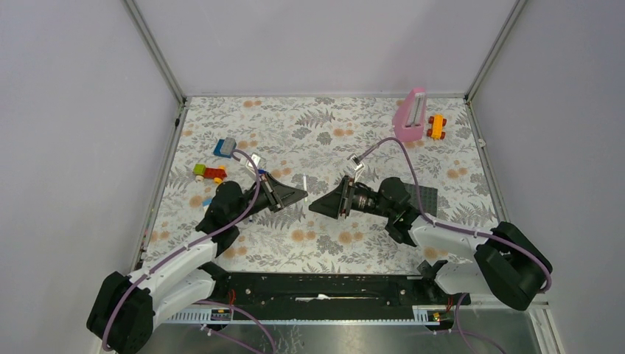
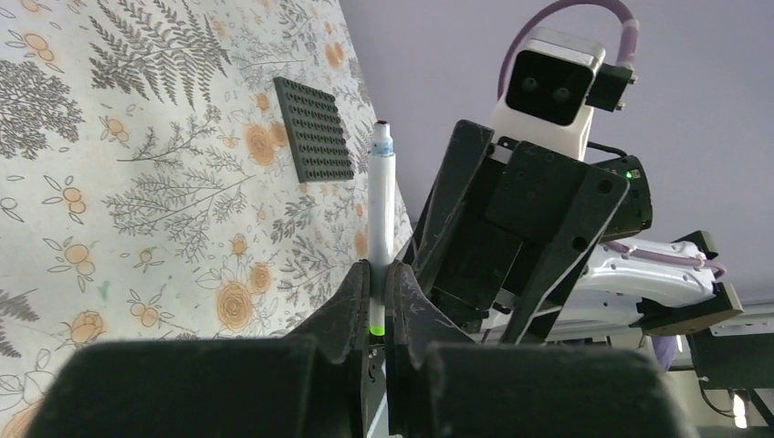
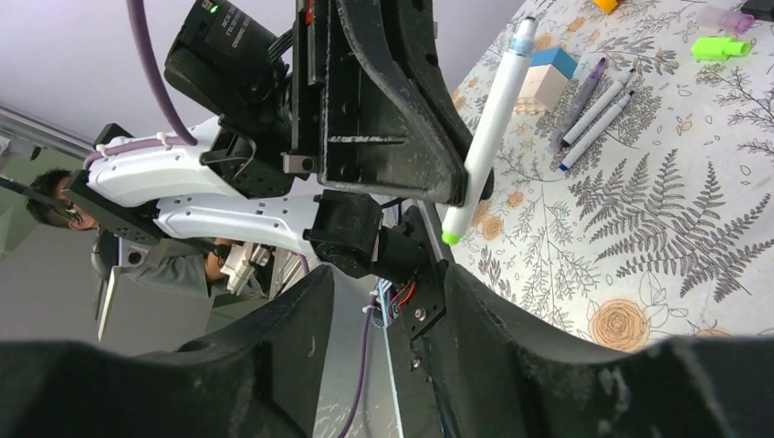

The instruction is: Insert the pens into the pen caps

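Note:
My left gripper [image 2: 379, 294] is shut on a white pen [image 2: 381, 210], held above the table with its bluish tip away from the jaws and a green end between them. The pen also shows in the top view [image 1: 304, 182] and the right wrist view [image 3: 488, 128]. My right gripper [image 3: 388, 301] is open and empty, facing the left gripper [image 1: 298, 193] closely, a short gap apart. Other thin pens [image 3: 598, 109] lie side by side on the floral cloth. A bright green cap [image 3: 721, 46] lies beyond them. I cannot make out the blue and black caps.
A dark grey baseplate [image 2: 315, 128] [image 1: 424, 195] lies under the right arm. A blue and white block [image 3: 545, 78] sits beside the lying pens. A pink piece [image 1: 411, 114] and an orange brick [image 1: 437, 125] are at the back right. Coloured bricks [image 1: 210, 173] are at the left.

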